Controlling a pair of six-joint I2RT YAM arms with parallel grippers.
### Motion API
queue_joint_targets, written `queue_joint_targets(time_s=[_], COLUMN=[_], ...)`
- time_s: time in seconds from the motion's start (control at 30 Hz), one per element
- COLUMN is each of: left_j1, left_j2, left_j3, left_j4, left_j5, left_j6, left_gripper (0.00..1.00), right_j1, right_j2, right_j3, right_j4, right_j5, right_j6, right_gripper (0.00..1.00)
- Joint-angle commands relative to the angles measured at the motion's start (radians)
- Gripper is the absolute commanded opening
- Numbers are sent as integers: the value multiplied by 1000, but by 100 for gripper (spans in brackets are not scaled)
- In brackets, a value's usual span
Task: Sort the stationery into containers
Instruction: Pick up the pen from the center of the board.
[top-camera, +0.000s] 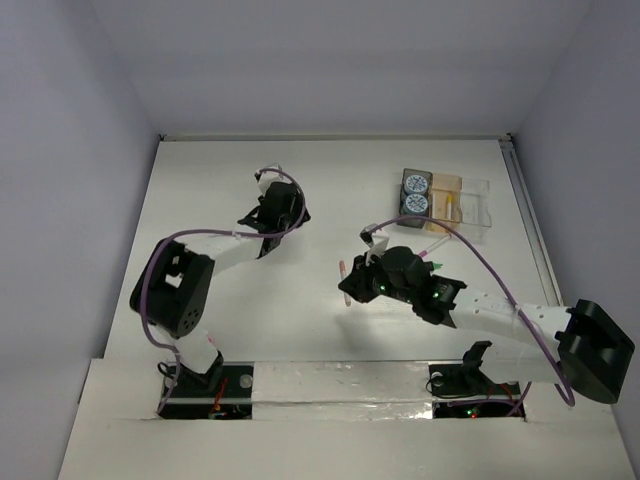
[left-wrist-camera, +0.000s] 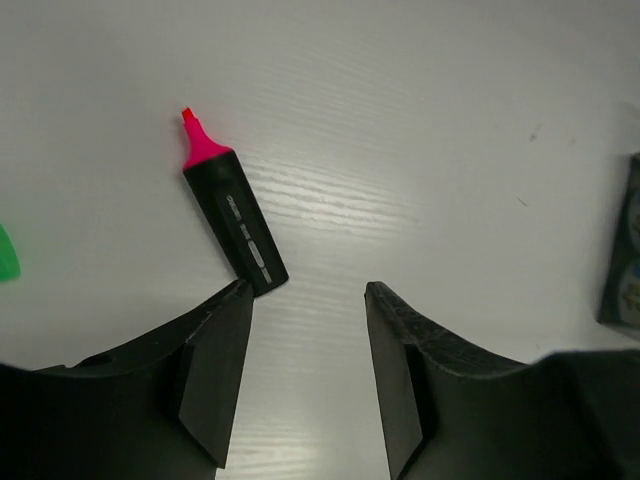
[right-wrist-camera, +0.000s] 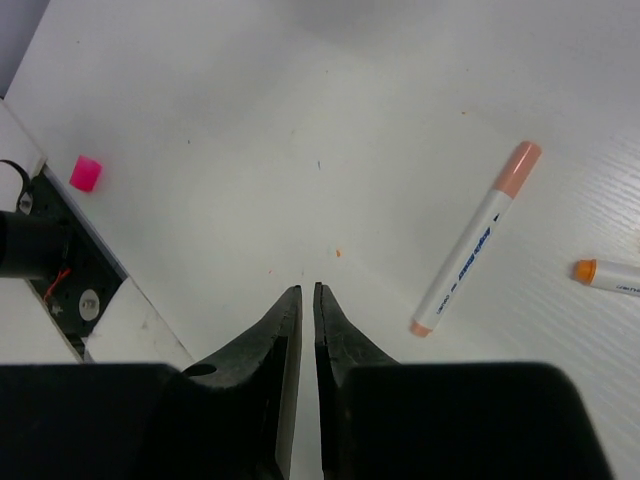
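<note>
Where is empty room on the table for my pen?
Bare table lies far left, beyond the left arm, and in the near middle between it and the right arm. It is crowded by the trays and around the pink-white pen.

Left arm (top-camera: 175, 285), right arm (top-camera: 500, 315): black housings, white links, purple cables (top-camera: 478, 258). Left gripper (left-wrist-camera: 306, 290), right gripper (right-wrist-camera: 301, 290): fingers (left-wrist-camera: 210, 370) were matte black wedges.
</note>
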Motion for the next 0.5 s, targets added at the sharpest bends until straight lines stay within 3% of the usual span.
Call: queue_joint_targets(time_s=[0.0, 0.33, 0.47], left_j1=[-1, -1, 9], left_j2=[61, 255, 282], left_j3=[81, 240, 248], left_j4=[-37, -115, -126], left_j5=[-112, -165, -193], left_j6=[40, 72, 80], left_gripper=[46, 47, 41], right_j1=[-3, -3, -3], right_j2=[-14, -21, -27], right_j3=[-7, -30, -30], right_j4=[17, 46, 41], right_j5=[-48, -103, -99], right_j6=[-8, -16, -20], right_gripper=[16, 19, 20])
